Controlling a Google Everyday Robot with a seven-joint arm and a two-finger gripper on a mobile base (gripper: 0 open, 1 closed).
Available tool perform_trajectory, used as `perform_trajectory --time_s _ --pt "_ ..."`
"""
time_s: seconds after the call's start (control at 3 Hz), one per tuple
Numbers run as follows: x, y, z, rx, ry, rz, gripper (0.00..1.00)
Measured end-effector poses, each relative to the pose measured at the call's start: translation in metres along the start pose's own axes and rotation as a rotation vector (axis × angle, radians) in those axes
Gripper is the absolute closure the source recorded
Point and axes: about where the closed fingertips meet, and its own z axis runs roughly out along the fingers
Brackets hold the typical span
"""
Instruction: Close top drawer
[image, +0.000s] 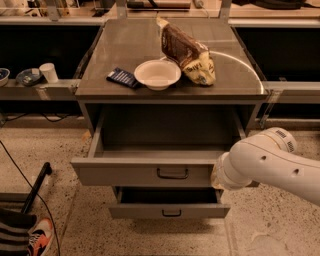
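Well, top drawer (130, 173) open (bowl (157, 75) overhead), jaws at its right corner.

No wording here can be made out: the crinkled brown-and-yellow snack bag (189, 54) bears dark lettering on its yellow end, and the flat dark blue packet (123, 77) pale print, neither legible. The gripper (217, 174) is at the right end of the pulled-out grey metal top drawer (125, 173)
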Motion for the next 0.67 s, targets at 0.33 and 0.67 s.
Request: perform_trajectory --time_s 0.33,0.67 --pt "0.0 0.0 0.0 0.0 0.0 0.0 0.3" --pt "0.0 0.0 0.0 0.0 0.0 0.0 0.09"
